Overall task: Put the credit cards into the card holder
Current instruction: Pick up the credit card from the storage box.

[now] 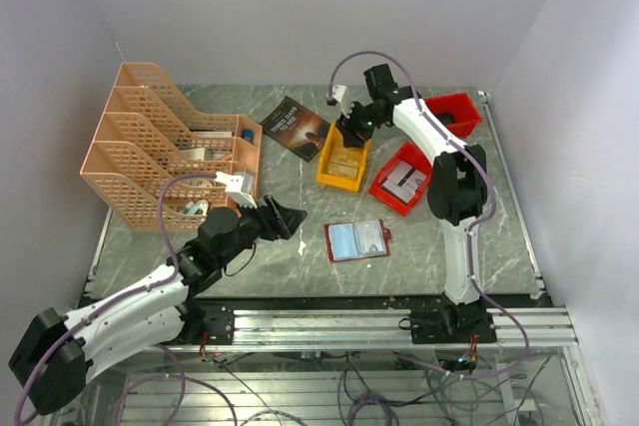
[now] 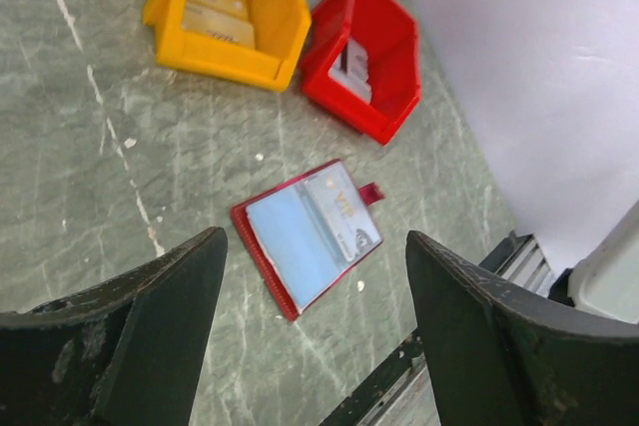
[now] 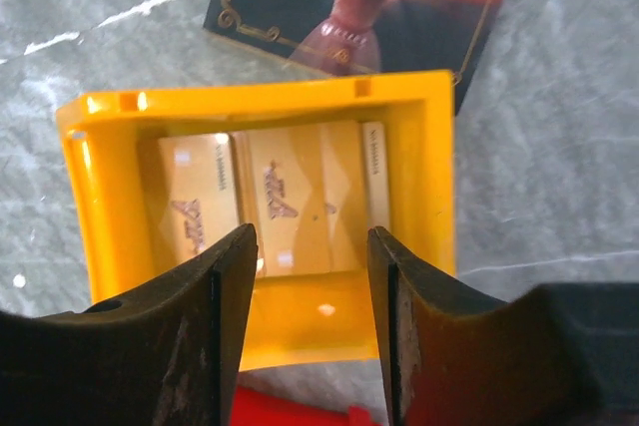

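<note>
cards (image 3: 290, 187) just beneath right gripper (image 3: 310, 238)

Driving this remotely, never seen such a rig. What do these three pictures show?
Two robot arms share a table. The overhead picture shows both; the other two look out from each wrist, between its own fingers. The left claw is open, aimed at the small dark red folding card holder, lying open. The right claw is open over the yellow plastic bin of gold cards. Two red plastic bins, a dark book and an orange mesh file rack sit nearby. Nothing is held.
</note>
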